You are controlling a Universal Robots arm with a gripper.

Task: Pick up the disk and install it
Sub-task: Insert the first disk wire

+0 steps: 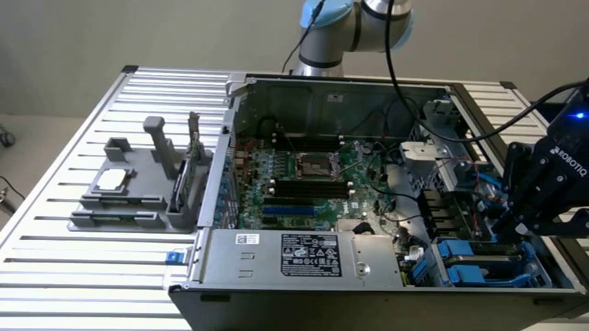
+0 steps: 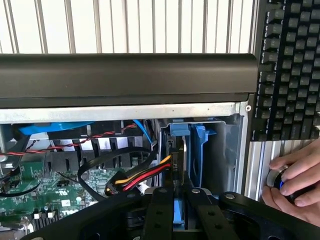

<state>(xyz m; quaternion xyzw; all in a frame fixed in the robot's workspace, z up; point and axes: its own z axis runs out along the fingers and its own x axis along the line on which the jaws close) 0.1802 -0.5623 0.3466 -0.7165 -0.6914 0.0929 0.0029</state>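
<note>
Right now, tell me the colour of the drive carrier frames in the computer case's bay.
Blue. The carrier frames show best in the wrist view, standing upright in the bay beyond the gripper.

A ribbed, slatted metal counter (image 1: 92,138) carries an open computer case (image 1: 368,293) and, toward the exterior view's left, a grey parts fixture (image 1: 129,193). A black keyboard (image 2: 287,70) also lies on the slats.

Disk (image 2: 176,165) in pincer (image 2: 178,200), inside case (image 1: 304,293)
</note>
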